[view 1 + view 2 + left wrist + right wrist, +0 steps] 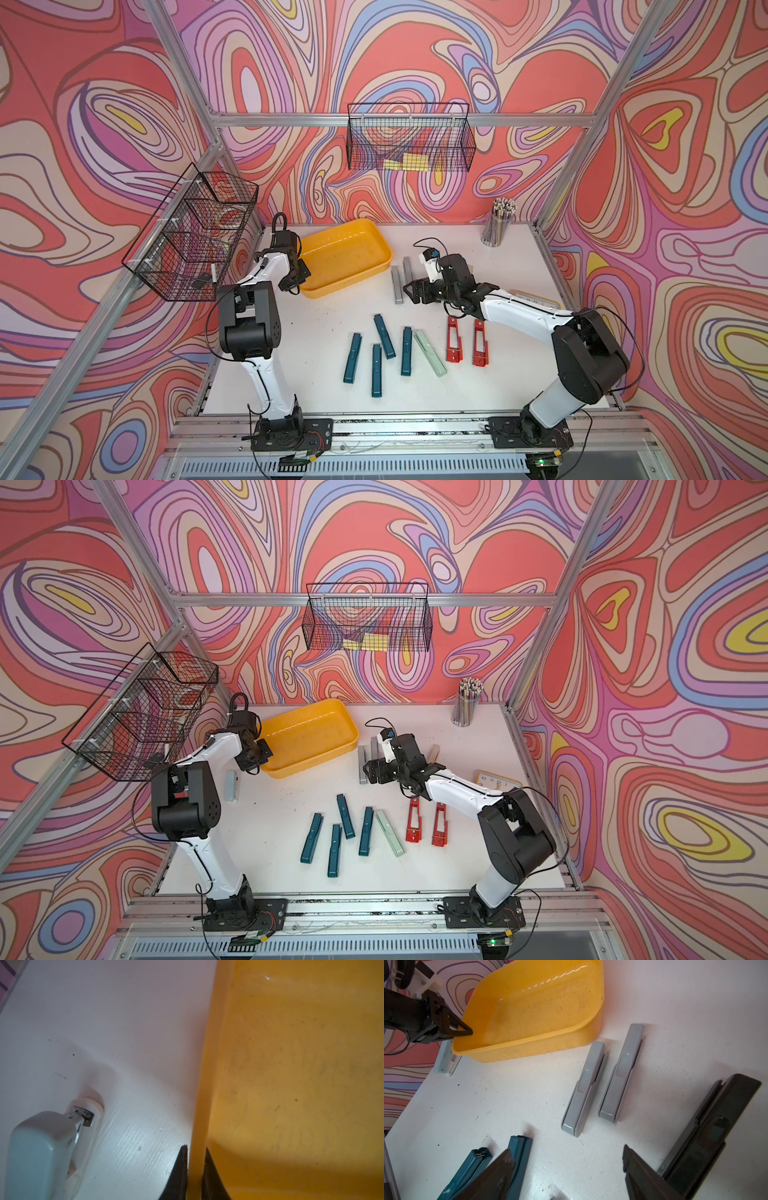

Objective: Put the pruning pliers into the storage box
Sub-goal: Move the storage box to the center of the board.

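Pale blue pliers [232,786] lay just left of the storage box [353,279], beside its near corner. The left gripper [195,1148] pinched the box's left rim, one jaw inside the wall and one outside, seemingly to steady the empty box for loading. Just right of the box, two grey pliers [583,1088] lay side by side; the right gripper [566,1149] hovered at their near ends, jaws spread and empty, probably lining up a pick

Yellow storage box [345,259] upright, pruning pliers [406,351] flat alongside.
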You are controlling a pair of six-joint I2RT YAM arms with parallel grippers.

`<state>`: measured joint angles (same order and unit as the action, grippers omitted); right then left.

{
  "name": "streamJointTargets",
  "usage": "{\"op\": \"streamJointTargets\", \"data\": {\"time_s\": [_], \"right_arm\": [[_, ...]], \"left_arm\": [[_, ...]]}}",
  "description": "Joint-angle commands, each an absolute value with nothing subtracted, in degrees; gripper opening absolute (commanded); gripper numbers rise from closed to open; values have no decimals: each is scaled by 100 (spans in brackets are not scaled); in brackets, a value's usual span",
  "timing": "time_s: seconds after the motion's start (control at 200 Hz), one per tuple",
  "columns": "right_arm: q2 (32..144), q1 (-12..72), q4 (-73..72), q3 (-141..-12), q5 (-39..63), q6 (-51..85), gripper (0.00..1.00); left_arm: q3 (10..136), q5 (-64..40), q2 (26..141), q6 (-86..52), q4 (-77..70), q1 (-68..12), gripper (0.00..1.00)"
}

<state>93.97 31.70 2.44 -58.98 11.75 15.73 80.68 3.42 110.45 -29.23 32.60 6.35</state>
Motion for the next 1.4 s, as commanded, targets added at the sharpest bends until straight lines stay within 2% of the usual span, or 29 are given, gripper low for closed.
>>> {"op": "streamJointTargets", "data": {"time_s": [0.0,0.351,0.846,0.976,1.142,1.397], "right_arm": [[9474,3209,307,-6021,1256,1521,86],[9475,3210,281,-5995,1331,1546,87],[9387,3431,327,-5962,1242,1590,87],[9460,3635,359,-6027,990,1662,82],[9693,3765,345,-6167,646,1821,71],[9958,3821,398,-6410,623,1881,70]], "left_arm": [[8033,525,11025,-2984,3370,665,11],[7973,643,10857,-2896,3621,668,0],[6510,860,9671,-3118,3604,615,0],[6091,937,9339,-3205,3482,615,0],[5731,1048,8924,-3319,3554,580,0],[5458,1105,8715,-3309,3576,580,0]]}}
